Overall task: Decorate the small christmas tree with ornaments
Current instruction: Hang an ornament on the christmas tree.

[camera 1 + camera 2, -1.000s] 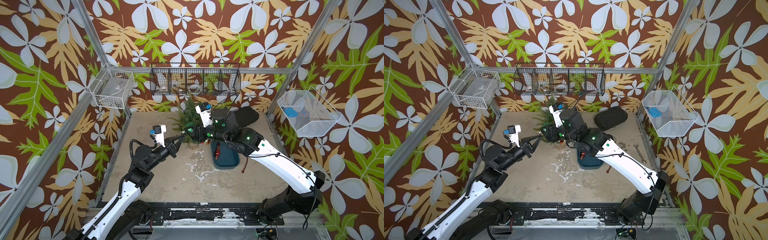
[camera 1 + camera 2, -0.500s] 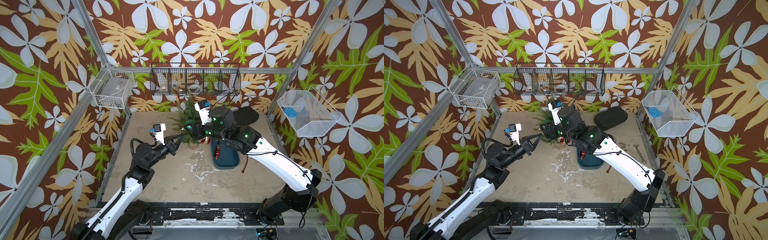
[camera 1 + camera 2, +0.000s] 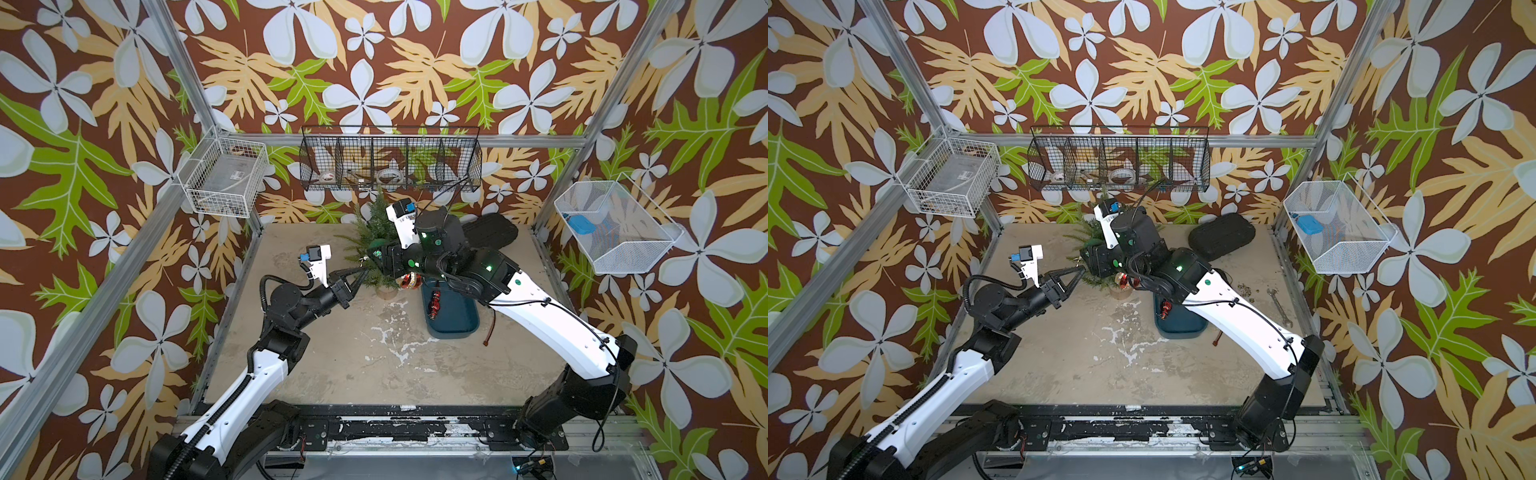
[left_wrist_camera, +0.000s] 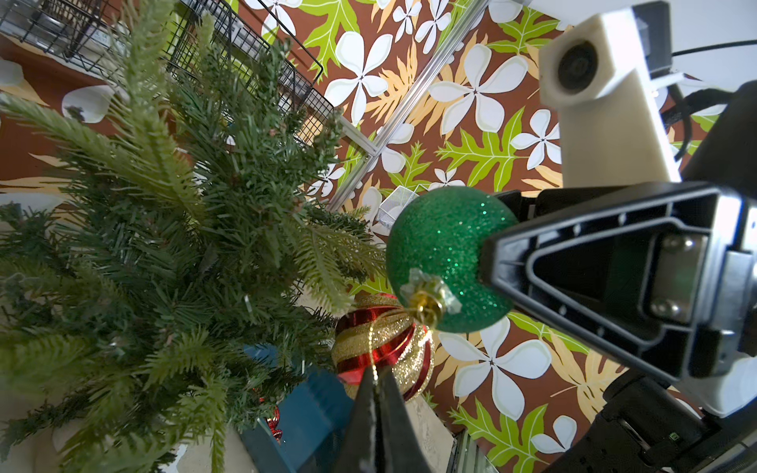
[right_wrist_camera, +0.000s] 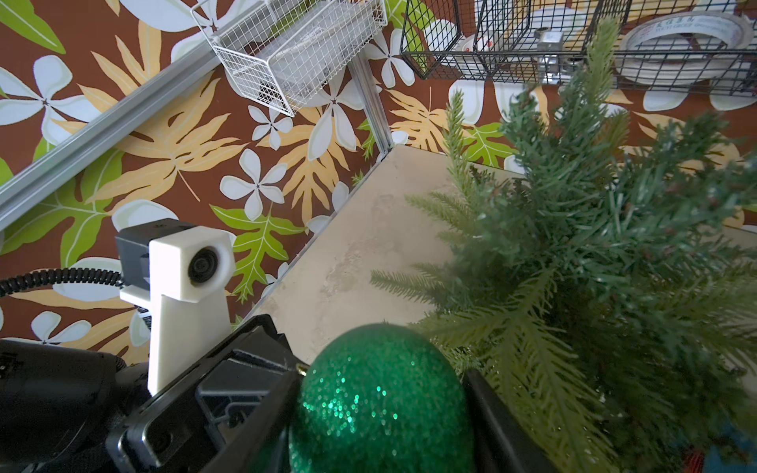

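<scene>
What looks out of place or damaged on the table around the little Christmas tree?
A wrench lies loose on the table to the side of the blue tray, unrelated to decorating, with dark crumbs scattered near it. Near the table's middle, the coating is chipped into white patches.

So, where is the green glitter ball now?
Both wrist views show the right gripper holding the green glitter ball close beside the branches of the small christmas tree; the red-and-gold ball is near it.

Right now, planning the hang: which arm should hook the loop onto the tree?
Probably left: the left gripper pinches the gold loop by the tree; the right gripper clamps the green ball.
</scene>
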Controlling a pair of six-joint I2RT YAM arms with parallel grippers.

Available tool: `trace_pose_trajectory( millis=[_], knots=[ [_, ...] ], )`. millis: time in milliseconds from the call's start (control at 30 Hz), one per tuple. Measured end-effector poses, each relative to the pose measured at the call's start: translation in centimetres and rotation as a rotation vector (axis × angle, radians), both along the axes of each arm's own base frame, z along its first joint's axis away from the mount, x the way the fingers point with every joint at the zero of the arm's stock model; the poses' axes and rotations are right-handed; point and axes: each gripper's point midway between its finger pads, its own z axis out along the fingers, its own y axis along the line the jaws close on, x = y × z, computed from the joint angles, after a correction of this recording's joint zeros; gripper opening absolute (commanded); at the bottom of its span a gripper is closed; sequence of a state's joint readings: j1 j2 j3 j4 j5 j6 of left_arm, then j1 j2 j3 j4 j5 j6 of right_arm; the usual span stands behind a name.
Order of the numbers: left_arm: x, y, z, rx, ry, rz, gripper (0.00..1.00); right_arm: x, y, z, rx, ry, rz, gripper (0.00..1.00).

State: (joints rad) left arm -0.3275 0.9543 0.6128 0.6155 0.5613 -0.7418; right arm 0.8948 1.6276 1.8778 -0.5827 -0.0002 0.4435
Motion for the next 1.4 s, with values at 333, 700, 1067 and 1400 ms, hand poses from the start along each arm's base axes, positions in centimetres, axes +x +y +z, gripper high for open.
trace_pose_trajectory(
  millis=[333,700,1067,1400],
  knots=[
    [-0.1,-0.4,0.0,-0.023,0.007,-0.043,0.0,0.0,-0.4,-0.7,-0.033,0.016,-0.011,0.59],
    [0.2,-0.4,-0.2,-0.04,0.019,-0.062,0.0,0.2,-0.8,-0.3,-0.036,0.004,-0.033,0.59],
    [1.0,-0.5,-0.8,-0.066,0.049,-0.083,0.0,0.9,-0.9,-0.7,-0.058,0.007,-0.056,0.59],
    [1.2,-1.0,-0.8,-0.085,0.062,-0.133,0.0,1.1,-1.6,-0.6,-0.067,0.005,-0.078,0.59]
  ],
)
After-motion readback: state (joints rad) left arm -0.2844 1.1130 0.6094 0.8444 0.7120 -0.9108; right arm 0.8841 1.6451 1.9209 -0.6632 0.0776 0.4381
